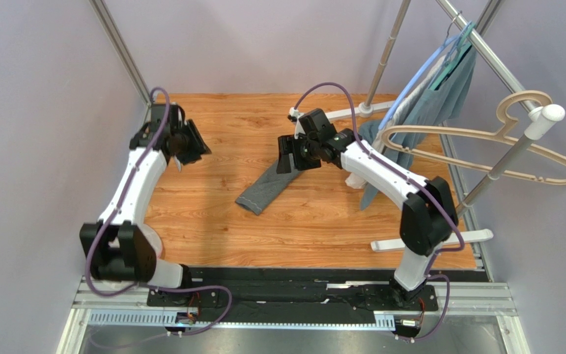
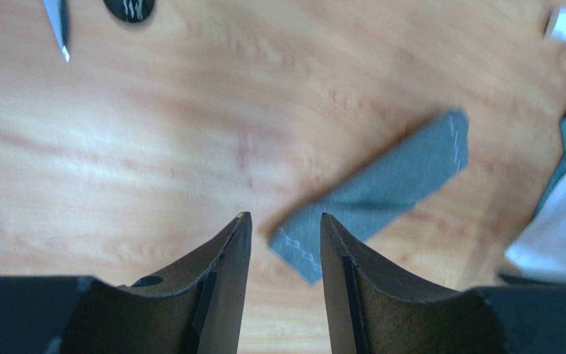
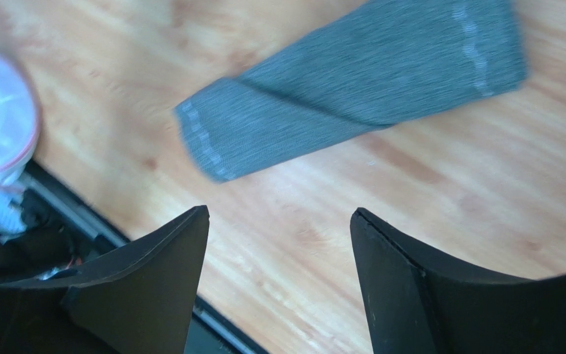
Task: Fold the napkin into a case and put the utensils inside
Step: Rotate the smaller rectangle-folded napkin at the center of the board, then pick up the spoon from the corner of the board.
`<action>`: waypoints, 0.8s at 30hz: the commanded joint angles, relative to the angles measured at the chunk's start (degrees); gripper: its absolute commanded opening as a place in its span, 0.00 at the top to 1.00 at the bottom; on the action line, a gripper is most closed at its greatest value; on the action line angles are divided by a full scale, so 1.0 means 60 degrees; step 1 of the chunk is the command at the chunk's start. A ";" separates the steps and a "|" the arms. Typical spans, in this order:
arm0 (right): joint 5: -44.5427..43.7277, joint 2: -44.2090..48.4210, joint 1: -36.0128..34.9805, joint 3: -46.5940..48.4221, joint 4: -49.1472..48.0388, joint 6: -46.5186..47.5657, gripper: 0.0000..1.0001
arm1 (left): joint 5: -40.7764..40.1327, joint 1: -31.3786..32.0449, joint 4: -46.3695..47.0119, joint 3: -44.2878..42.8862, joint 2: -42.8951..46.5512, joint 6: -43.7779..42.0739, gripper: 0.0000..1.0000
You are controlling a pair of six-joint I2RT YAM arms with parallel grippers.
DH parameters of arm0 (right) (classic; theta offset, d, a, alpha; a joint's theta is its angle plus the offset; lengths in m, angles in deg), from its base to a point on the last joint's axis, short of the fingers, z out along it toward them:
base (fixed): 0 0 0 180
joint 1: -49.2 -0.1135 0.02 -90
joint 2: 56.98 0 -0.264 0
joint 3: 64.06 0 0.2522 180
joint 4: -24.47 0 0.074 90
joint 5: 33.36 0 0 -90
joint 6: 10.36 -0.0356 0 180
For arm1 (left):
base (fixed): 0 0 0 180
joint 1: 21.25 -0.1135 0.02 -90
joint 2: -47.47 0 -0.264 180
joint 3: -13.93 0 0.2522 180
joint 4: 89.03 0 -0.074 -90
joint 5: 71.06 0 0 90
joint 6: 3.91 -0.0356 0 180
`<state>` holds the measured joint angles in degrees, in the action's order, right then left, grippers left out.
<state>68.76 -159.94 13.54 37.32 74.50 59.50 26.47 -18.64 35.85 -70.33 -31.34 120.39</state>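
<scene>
Since both arms hang clear of the cloth, the folding looks finished, and fetching the utensils seems to be the step in hand.

On the left, the left end effector [image 1: 190,141] hovers above the counter [image 1: 323,228] with its fingers apart and nothing between them. Its wrist view catches the tip of the knife [image 2: 58,22] and, near it, the bowl of the black spoon [image 2: 129,7] at the far edge. From above I cannot find either.

Toward the middle lies the napkin [image 1: 270,188], folded into a narrow flat strip set on a slant. Pale stitching shows at its short ends, and no finger touches it. Near its far end the right end effector [image 1: 291,156] stands wide open and empty. At the far right a teal-grey garment [image 1: 441,96] hangs on a rack, with a pale hanger [image 1: 485,140] close by.

By my judgement, the next move asks the left arm to turn toward the utensils and pinch one slim handle off the flat wood, which needs a low, narrow grip. The right arm would probably have to lift the case's upper layer so that an opening shows. Where that opening sits cannot be told from these views.
</scene>
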 commanded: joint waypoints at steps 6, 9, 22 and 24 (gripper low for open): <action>0.0851 0.2715 -0.0443 -0.1798 -0.0977 -0.0349 0.24 | -0.2511 -0.1254 -0.1792 -0.6199 -0.5533 -0.2230 0.53; 0.1129 0.3140 -0.0458 -0.1989 -0.1108 -0.0422 0.23 | -0.3229 -0.1460 -0.2477 -0.8309 -0.7351 -0.2568 0.55; 0.1657 0.3361 -0.0502 -0.2649 -0.1577 -0.0276 0.23 | -0.2353 -0.1534 -0.3199 -1.0869 -1.0596 -0.2129 0.56; 0.1657 0.3375 -0.0502 -0.2707 -0.1621 -0.0276 0.23 | -0.2498 -0.1505 -0.2892 -1.0327 -1.0523 -0.2158 0.54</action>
<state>77.35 -140.55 10.74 21.71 68.34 57.82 10.98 -27.99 18.38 -133.57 -95.53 107.36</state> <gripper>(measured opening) 0.771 0.446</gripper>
